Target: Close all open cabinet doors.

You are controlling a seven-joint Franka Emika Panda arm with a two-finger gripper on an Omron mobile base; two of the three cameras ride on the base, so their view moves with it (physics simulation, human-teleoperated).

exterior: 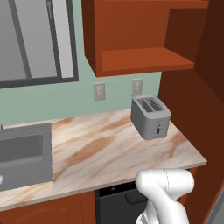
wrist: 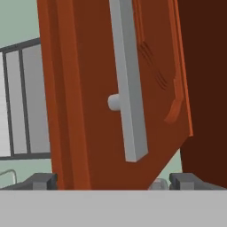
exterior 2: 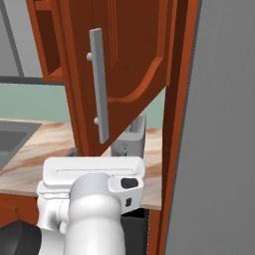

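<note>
Claw (wrist: 113,181) (wide open) faces cabinet door (wrist: 150,88).

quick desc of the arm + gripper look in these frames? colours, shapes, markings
Glossy white rounded arm links, with a dark joint at lower left in the right base view. The hand is a flat white block with a thin seam line and a small black oval inset. The fingers are small dark grey blocks. No cables or lettering visible.
</note>
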